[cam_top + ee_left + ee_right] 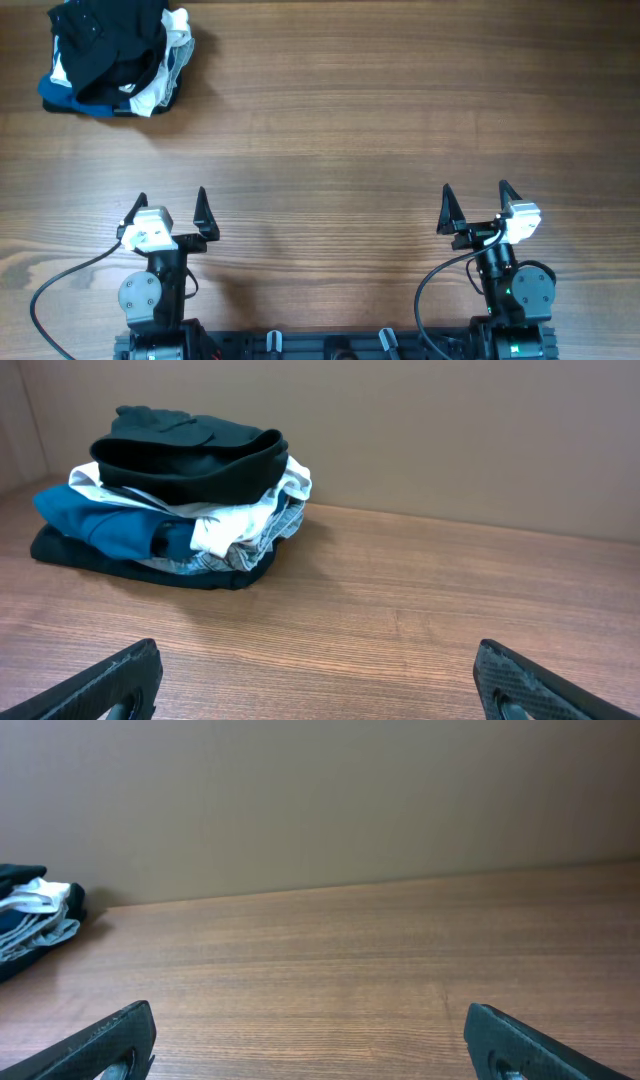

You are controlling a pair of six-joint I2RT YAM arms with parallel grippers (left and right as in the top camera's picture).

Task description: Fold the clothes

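Observation:
A black soft garment [110,40] lies bunched on top of a pile of white, striped and blue clothes [160,90] at the table's far left corner. It also shows in the left wrist view [190,455], above the blue and white layers [110,525]. I see no lettering or tag on it. My left gripper [170,205] is open and empty near the front edge, well short of the pile; it also shows in the left wrist view [320,680]. My right gripper [476,195] is open and empty at the front right, and in its own view [310,1040].
The wooden table [350,130] stretches bare between the grippers and the pile. A plain wall stands behind the table's far edge [330,810]. The edge of the pile [35,915] shows at the left of the right wrist view.

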